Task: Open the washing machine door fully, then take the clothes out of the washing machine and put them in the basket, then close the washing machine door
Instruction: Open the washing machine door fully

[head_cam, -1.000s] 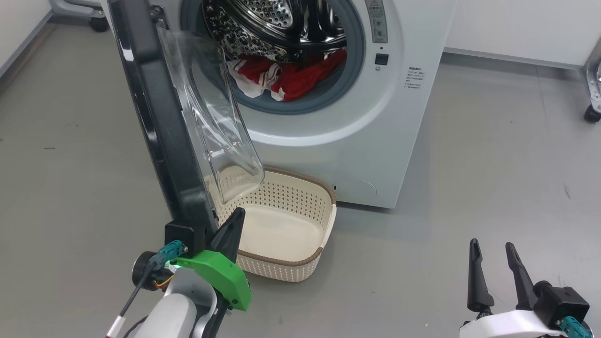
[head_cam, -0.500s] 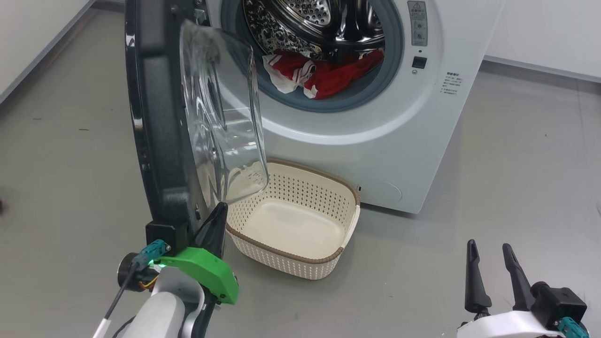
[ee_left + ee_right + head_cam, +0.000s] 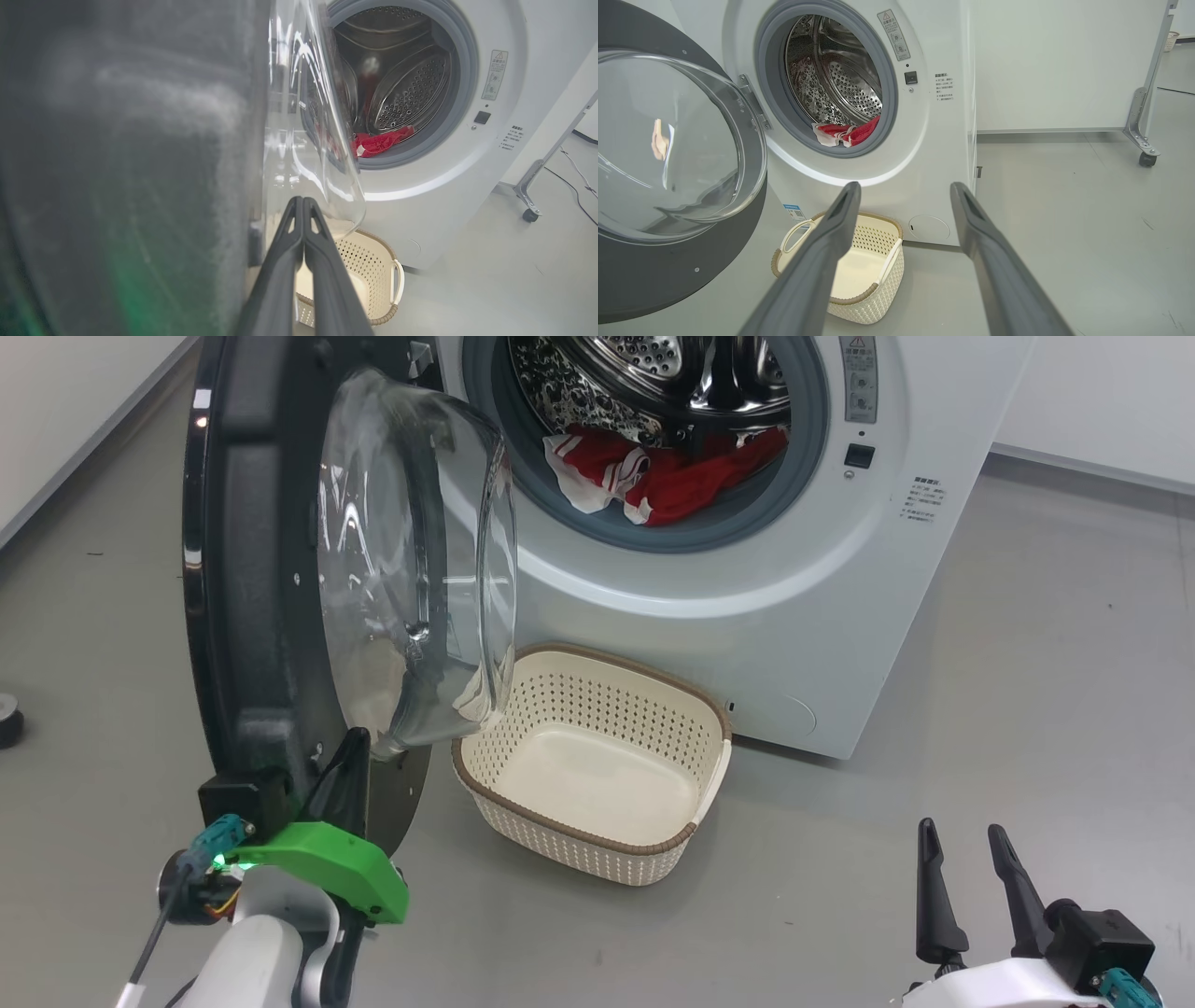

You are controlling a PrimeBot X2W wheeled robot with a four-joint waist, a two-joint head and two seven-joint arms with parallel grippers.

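The washing machine door (image 3: 252,569), a large round panel with a glossy black rim, stands swung out to the left of the machine's mouth. Its matte dark inner face shows, and its clear glass bowl (image 3: 411,569) bulges towards the drum. A second ago it was nearly edge-on with the bowl across the left of the opening. It has since swung wider, though the head camera has shifted too. Judging by this, the opening step is close to done and the way to the laundry is free.

The left gripper (image 3: 353,747) has its two long dark fingers pressed together with nothing between them. Its tip lies at the bowl's lower edge, seemingly pushing against the door's inner face.

The clothes (image 3: 667,476) — crumpled red fabric with white trim — lie at the front lip of the perforated steel drum (image 3: 653,355), spilling onto the grey rubber gasket (image 3: 709,527).

The washing machine (image 3: 840,616) is smooth, white and box-shaped. On the grey floor (image 3: 1027,663) in front of it sits the basket (image 3: 611,709), cream perforated plastic with rounded corners and a brown woven-look rim. It holds nothing yet.

The right gripper (image 3: 960,826) waits low at the right with its fingers spread wide, holding nothing and well apart from everything.
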